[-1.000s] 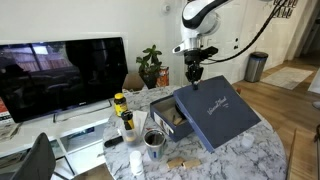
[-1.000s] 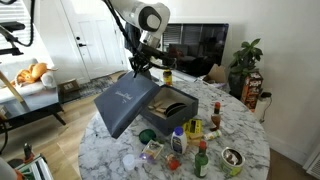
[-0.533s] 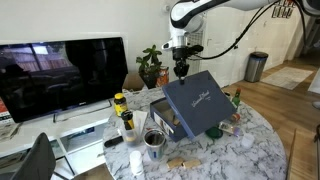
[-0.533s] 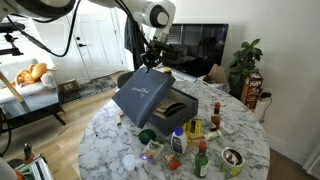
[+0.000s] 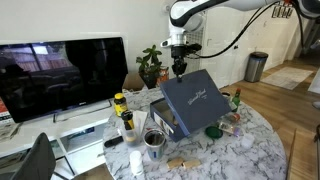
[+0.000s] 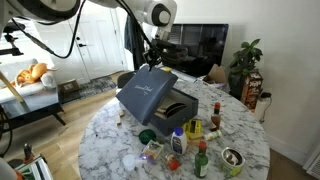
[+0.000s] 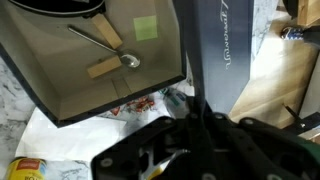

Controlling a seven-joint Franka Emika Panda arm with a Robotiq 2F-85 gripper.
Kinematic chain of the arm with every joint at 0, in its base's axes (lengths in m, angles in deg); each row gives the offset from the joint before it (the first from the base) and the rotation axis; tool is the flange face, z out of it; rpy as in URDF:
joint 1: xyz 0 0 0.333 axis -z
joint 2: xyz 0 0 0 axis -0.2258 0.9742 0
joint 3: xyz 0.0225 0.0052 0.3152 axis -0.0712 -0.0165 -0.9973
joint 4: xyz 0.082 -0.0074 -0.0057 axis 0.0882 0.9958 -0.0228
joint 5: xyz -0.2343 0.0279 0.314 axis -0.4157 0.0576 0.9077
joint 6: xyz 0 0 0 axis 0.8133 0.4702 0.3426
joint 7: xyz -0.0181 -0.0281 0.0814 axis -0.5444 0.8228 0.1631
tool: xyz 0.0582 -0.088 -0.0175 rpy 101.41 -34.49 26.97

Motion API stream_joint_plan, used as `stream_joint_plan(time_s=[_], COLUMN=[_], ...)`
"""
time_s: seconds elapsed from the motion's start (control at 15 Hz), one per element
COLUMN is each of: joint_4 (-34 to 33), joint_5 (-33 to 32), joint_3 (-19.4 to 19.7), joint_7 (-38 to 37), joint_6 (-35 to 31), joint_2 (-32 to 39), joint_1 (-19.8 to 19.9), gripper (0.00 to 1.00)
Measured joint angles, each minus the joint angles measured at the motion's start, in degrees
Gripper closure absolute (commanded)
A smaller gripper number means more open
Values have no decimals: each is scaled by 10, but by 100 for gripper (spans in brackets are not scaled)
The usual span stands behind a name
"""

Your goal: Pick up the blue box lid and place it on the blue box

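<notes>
Clearly, the hand (image 5: 179, 68) was pinched shut on the upper edge of the blue box lid (image 5: 193, 100), which hung steeply tilted over the blue box (image 5: 160, 118) — lettered face outward, lower edge down near the box's open top, though we could not tell whether they touched. We judged the main risk to lie in that one-edge grip: a wide, flat lid held so could swing or slip between the fingers while being lowered. We also thought its lower corner might catch a box wall and shove the box across the marble worktop (image 5: 250, 150) toward the bottles (image 6: 200, 148) standing near it. In both exterior views we could read the lid's tilt and the crowding around the box, but only part of the box's inside. The wrist view showed more — a spoon (image 7: 102, 42), two small wooden pieces (image 7: 103, 68) and a pale green square (image 7: 146, 27) on the box floor, with the lid seen almost edge-on.
</notes>
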Motion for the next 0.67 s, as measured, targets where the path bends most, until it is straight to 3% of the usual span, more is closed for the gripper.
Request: stream_joint_plan(time_s=[0.67], joint_4=[-94], joint_5=[-33], joint_3=[0], joint_7=[4], joint_6=[-10], joint_2=[41], joint_1=[1], gripper=[99])
